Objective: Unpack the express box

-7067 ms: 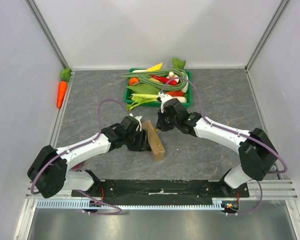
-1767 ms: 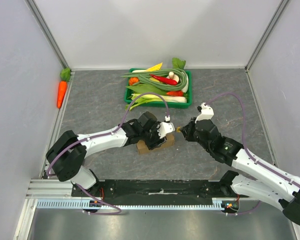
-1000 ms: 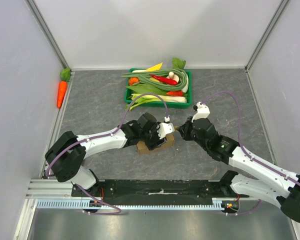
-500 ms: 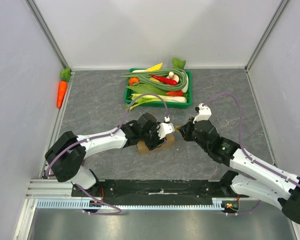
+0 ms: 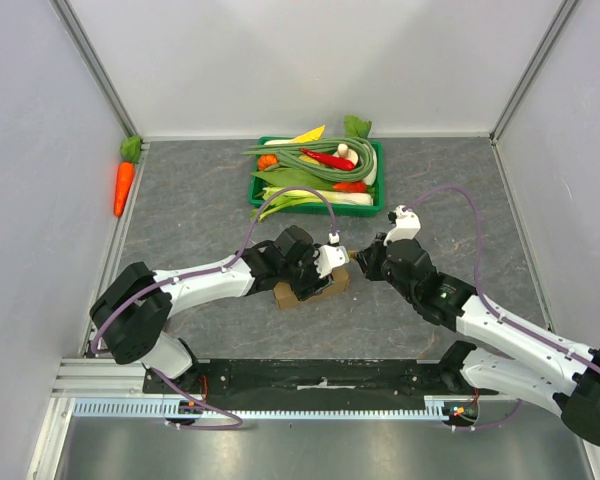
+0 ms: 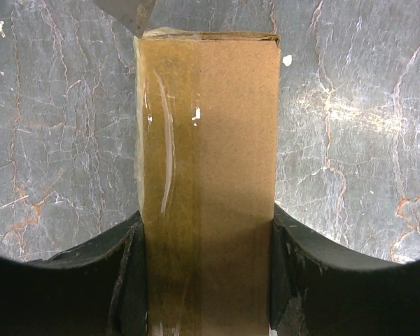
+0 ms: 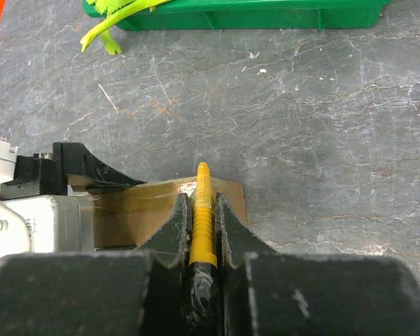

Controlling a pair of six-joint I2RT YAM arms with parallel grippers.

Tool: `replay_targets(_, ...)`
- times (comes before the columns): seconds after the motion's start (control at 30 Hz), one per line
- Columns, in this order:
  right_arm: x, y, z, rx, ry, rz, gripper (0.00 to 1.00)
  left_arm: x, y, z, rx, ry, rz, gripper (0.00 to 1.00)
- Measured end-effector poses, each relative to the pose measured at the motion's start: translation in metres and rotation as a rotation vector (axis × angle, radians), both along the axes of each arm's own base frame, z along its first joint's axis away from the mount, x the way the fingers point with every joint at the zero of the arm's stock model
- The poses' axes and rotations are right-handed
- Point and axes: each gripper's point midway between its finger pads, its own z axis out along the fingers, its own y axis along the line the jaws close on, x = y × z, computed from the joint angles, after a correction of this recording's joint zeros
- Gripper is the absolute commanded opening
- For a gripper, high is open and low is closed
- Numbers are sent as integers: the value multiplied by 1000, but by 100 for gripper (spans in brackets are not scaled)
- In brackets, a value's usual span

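- Top external view: a carrot lies at the far left edge of the desk.
- Left fingers clamp both sides of the express box, which lies flat mid-desk.
- Right fingers pinch a yellow ribbed stick, its tip at the box's right end.
- Green vegetable tray sits behind, apart.

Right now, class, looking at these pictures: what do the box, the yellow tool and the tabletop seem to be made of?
The box looks like brown cardboard, matte and fibrous, with glossy clear tape catching the light. The yellow tool seems to be plastic: smooth and ribbed along its length. The tabletop looks like grey veined stone or a laminate print, slightly shiny; I cannot tell which.
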Motion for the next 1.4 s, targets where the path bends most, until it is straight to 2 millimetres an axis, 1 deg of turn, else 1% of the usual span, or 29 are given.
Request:
replay_targets(0.3, 0, 3, -4, -2, 5, 15, 0, 0, 0, 0, -1, 7, 13, 39)
replay_targets(0.67, -1, 6, -7, -14, -14, 56, 0, 1, 1, -1, 6, 8, 43, 31)
replay_targets(1.0, -2, 5, -6, -47, -3, 82, 0, 4, 0, -3, 14, 1, 63, 27)
replay_targets(1.07, -3, 4, -6, -53, 0, 84, 0, 4, -1, -3, 13, 2, 63, 23)
replay_targets(1.4, -5, 1, -8, -65, 12, 83, 0, 5, -3, -3, 10, 17, 61, 19)
